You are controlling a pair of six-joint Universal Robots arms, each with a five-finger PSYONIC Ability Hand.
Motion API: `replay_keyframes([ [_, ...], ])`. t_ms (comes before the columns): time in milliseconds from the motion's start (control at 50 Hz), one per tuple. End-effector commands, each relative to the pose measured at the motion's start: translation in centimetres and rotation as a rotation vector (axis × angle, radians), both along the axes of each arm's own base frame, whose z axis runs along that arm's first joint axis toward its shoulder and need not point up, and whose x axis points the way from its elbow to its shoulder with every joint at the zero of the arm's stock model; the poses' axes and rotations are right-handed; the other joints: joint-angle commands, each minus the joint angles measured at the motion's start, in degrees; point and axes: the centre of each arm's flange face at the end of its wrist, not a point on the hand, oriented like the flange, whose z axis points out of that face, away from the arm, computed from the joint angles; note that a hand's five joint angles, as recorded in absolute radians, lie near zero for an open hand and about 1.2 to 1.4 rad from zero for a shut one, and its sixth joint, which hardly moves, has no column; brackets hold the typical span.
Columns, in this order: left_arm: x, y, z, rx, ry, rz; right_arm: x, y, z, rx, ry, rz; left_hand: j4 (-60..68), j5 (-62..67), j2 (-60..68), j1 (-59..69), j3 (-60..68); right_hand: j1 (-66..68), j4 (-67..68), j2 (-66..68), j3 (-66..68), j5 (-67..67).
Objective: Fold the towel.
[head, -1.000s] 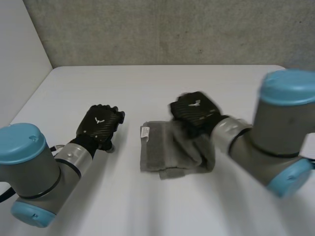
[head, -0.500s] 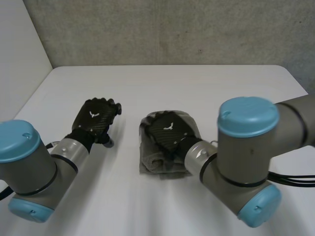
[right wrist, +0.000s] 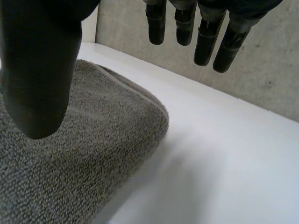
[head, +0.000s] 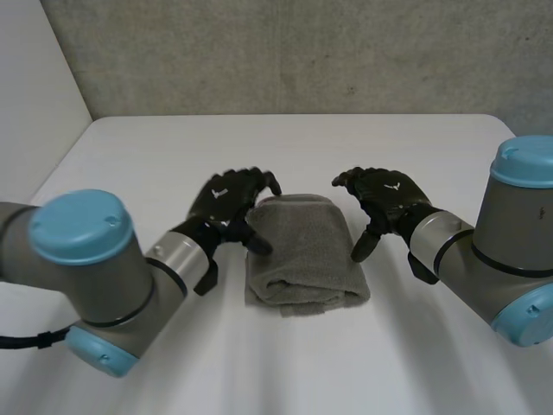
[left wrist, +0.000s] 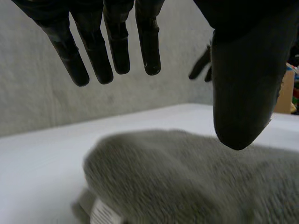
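**First:** On the table (head: 173,147), middle, what is item one?

**Second:** One grey towel (head: 302,251), folded into a thick oblong, lying flat. The far end is a rounded fold, and layers show along the near end.

**First:** Any marks on it?

**Second:** One white tag (left wrist: 103,215), at a lower corner of the towel in the left wrist view.

**First:** Item two?

**Second:** One left hand (head: 229,203), black, just beside the towel's left edge. It is released: fingers straight and spread, nothing grasped. The thumb hangs over that edge. I cannot tell from where I stand whether it touches the cloth.

**First:** Item three?

**Second:** One right hand (head: 384,194), black, just beside the towel's right edge, toward the far end. It is likewise released: fingers straight, a little apart, pointing out past the towel. The thumb points down at the right edge. Again I cannot tell whether it touches. It holds nothing.

**First:** How do the two hands stand to each other?

**Second:** They are apart, with the towel between them.

**First:** And the arms?

**Second:** One left arm (head: 82,285) and one right arm (head: 510,251), grey with light-blue caps, one reaching in from each near side.

**First:** Anything behind?

**Second:** One rough grey wall (head: 285,52), along the table's far edge.
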Motion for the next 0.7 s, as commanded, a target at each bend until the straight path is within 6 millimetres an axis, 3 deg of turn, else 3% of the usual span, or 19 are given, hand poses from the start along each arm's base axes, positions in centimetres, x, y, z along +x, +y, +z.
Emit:
replay_keyframes([
  [20,-0.8,0.5,-3.0,0.066,-0.050,-0.023,-0.2,-0.5,-1.7,0.033,-0.014,0.002,-2.7,-0.2,-2.7,-3.0,-2.7,-3.3,-4.8,-3.8,-4.2,-3.5],
  [200,-0.1,0.0,-4.9,0.089,-0.101,0.074,0.0,-0.8,-4.5,0.073,0.012,0.007,-3.0,-0.6,-3.0,-3.3,-3.1,-3.3,-4.8,-3.8,-4.2,-3.5],
  [440,0.4,-0.3,-5.5,0.102,-0.112,0.092,0.3,-1.2,-6.3,0.094,0.022,0.015,-3.0,-0.6,-3.0,-3.3,-3.1,-3.3,-4.8,-3.8,-4.2,-3.5],
  [560,0.6,-0.4,-4.7,0.093,-0.105,0.102,0.5,-1.0,-4.3,0.058,-0.001,0.012,-3.2,-0.7,-3.2,-3.5,-3.2,-3.3,-4.8,-3.8,-4.2,-3.5],
  [600,0.6,-0.5,-4.0,0.080,-0.094,0.101,0.4,-0.9,-1.9,0.004,-0.027,0.010,-3.3,-0.9,-3.3,-3.6,-3.4,-3.3,-4.8,-3.8,-4.2,-3.5],
  [620,0.6,-0.4,-3.2,0.065,-0.083,0.099,0.4,-0.9,-1.9,0.004,-0.027,0.010,-4.2,-1.7,-4.2,-4.5,-4.2,-3.3,-4.8,-3.8,-4.2,-3.5],
  [660,0.6,-0.3,-0.9,0.036,-0.064,0.097,0.3,-0.8,0.7,-0.056,-0.058,-0.002,-6.9,-4.4,-6.8,-7.2,-6.9,-3.3,-4.8,-3.8,-4.2,-3.5],
  [680,0.6,-0.3,-0.9,0.035,-0.064,0.097,0.3,-0.8,0.7,-0.057,-0.058,-0.002,-6.9,-4.4,-6.9,-7.2,-6.9,-3.3,-4.8,-3.8,-4.2,-3.5],
  [700,0.7,-0.3,0.7,0.017,-0.050,0.099,0.0,-0.9,1.9,-0.078,-0.071,-0.015,-8.9,-6.4,-8.9,-9.2,-8.9,-3.3,-4.8,-3.8,-4.2,-3.5],
])
